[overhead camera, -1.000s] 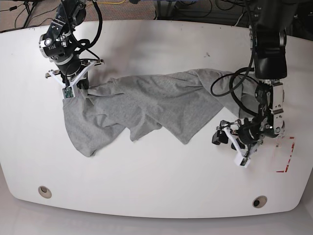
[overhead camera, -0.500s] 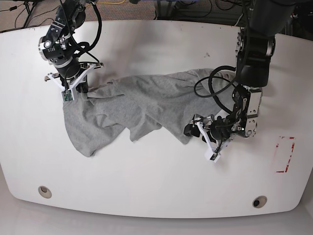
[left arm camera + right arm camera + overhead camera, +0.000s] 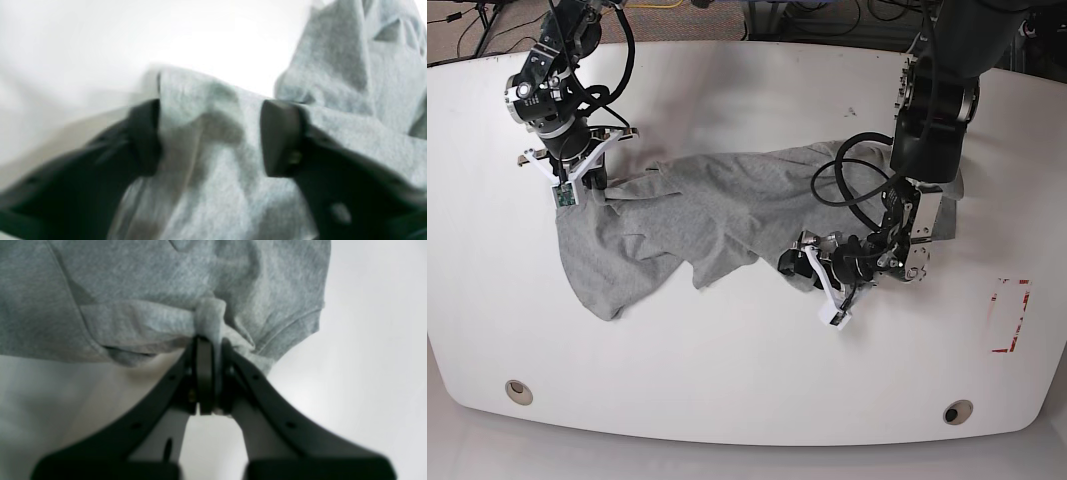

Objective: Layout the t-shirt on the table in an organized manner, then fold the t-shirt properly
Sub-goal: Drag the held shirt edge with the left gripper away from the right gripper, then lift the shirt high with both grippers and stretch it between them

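Your left gripper (image 3: pixel 799 262), jaws spread, has moved onto the shirt's (image 3: pixel 717 205) hem; your right gripper (image 3: pixel 577 185) still pinches the shirt.

Bare table (image 3: pixel 727 380) along the near edge; crumpled t-shirt (image 3: pixel 697 210) and both arms across the middle

T-shirt spread across the middle of the table, one gripper at each end.

The t-shirt (image 3: pixel 697 215) lies crumpled on the table (image 3: pixel 727 370), stretching from the base view's left to its centre-right. The right gripper (image 3: pixel 577 183) sits at the shirt's far-left upper edge, the left gripper (image 3: pixel 799 262) at its lower-right edge, with cloth between the fingers (image 3: pixel 282 136). Two grommet holes (image 3: pixel 518 390) lie near the table's front edge, and a rectangle mark (image 3: pixel 1012 315) lies right of the shirt, well apart.
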You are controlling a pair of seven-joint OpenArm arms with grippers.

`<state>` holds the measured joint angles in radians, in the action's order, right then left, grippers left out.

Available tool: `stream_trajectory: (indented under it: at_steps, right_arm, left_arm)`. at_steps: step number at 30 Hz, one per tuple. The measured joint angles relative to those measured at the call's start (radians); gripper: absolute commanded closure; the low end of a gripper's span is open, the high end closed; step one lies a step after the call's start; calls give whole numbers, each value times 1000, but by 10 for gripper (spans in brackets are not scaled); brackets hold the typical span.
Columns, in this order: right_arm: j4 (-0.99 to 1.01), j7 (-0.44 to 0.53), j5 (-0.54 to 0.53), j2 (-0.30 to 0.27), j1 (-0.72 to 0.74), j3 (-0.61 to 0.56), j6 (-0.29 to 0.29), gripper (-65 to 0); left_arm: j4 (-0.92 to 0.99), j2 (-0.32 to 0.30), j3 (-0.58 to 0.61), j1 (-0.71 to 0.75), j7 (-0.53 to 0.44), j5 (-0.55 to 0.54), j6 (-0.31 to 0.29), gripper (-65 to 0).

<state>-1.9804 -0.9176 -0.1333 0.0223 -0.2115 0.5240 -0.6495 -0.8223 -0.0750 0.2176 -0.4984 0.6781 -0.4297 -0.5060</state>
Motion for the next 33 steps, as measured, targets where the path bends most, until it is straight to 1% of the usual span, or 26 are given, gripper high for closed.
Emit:
stream_trajectory:
  at_steps: [2, 3, 4, 6, 7, 15, 17, 19, 25, 29, 33]
  right_arm:
    - [0, 0, 0, 0, 7, 0, -2, 0]
    - [0, 1, 0, 0, 11, 0, -2, 0]
    - [0, 1, 0, 0, 14, 0, -2, 0]
    - [0, 2, -1, 0, 19, 0, -2, 0]
    - [0, 2, 0, 0, 19, 0, -2, 0]
    - [0, 1, 1, 0, 32, 0, -2, 0]
    - [0, 1, 0, 0, 39, 0, -1, 0]
    - [0, 1, 0, 0, 42, 0, -2, 0]
    - [0, -2, 6, -3, 66, 1, 2, 0]
    - [0, -2, -2, -22, 98, -2, 0, 0]
    - [6, -2, 0, -46, 142, 0, 0, 0]
  left_arm:
    - [3, 2, 5, 1, 2, -2, 0, -154]
    - [8, 2, 7, 2, 0, -4, 0, -124]
    - [8, 3, 7, 3, -2, -5, 0, -75]
    - [11, 2, 8, 4, 3, -5, 0, -11]
    - [11, 2, 8, 5, 2, -4, 0, 0]
    - [10, -2, 5, 11, -18, -5, 0, -4]
    - [-2, -1, -16, 13, -13, 0, 0, -4]
    - [-38, -2, -52, 23, 18, 16, 1, -4]
    - [-169, -35, -134, 36, 96, 19, 1, -4]
    - [-270, -37, -205, 35, 154, 19, 1, -4]
    - [-349, -35, -234, 33, 206, 19, 0, -4]
